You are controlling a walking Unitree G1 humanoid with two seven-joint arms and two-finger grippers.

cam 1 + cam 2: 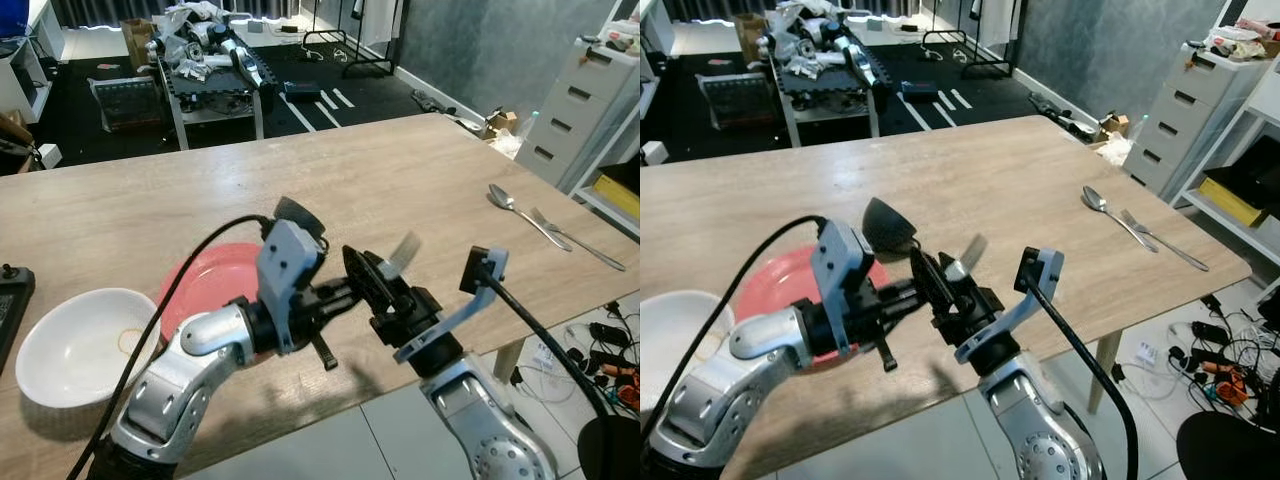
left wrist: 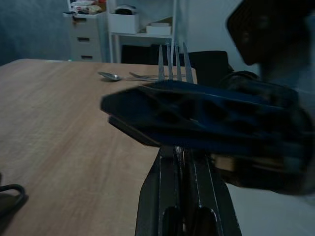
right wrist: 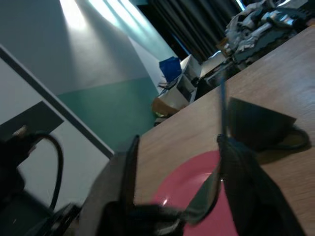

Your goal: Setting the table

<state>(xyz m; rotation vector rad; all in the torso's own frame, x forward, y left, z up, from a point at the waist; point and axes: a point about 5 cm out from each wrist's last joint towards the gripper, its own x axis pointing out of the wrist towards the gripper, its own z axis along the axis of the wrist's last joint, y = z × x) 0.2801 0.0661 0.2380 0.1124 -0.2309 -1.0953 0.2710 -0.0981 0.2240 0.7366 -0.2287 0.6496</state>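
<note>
Steel tines of a silver metal fork (image 2: 172, 61) stood up between the clenched black fingers of the left gripper (image 1: 345, 292), at the table's near edge. The right gripper (image 1: 385, 285) met it there, grip unclear. A loose handover could drop it past the round pink plate (image 1: 205, 280).

The worktop (image 1: 330, 190) was pale wood grain, matt and smooth. On it the spoon (image 1: 508, 201) and second fork (image 1: 575, 240) shone as polished metal. The pink plate (image 1: 205, 278) had a soft gloss; the white bowl (image 1: 75, 345) looked glazed and smooth. Both arms wore brushed silver metal, and the left tool (image 1: 340, 297) and right tool (image 1: 385, 285) were matt black plastic. Bright metal tines marked the fork (image 2: 173, 61).
</note>
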